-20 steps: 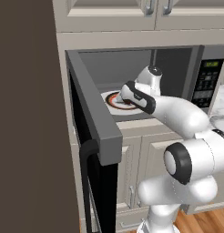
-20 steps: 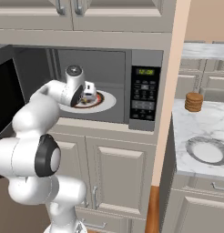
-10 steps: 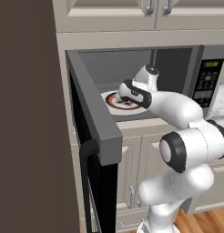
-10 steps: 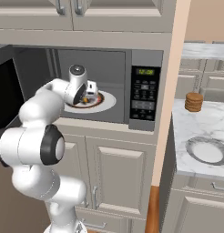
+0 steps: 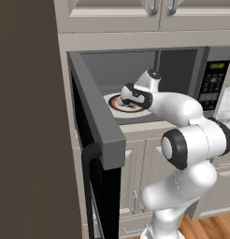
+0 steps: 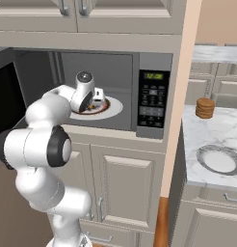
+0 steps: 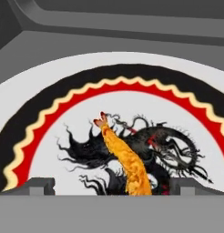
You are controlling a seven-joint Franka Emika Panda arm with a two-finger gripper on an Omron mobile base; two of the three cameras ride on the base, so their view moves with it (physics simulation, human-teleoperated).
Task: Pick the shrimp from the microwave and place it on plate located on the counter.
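grey microwave interior, shrimp on patterned plate.

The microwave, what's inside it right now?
Inside the microwave sits a white plate with a red-and-black ring, and the orange shrimp lies on its dark centre pattern. The gripper straddles the shrimp's near end, which hides below the view's edge.

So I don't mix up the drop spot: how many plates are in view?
2. A patterned plate sits inside the microwave, under the shrimp. A plain plate lies on the counter to the right.
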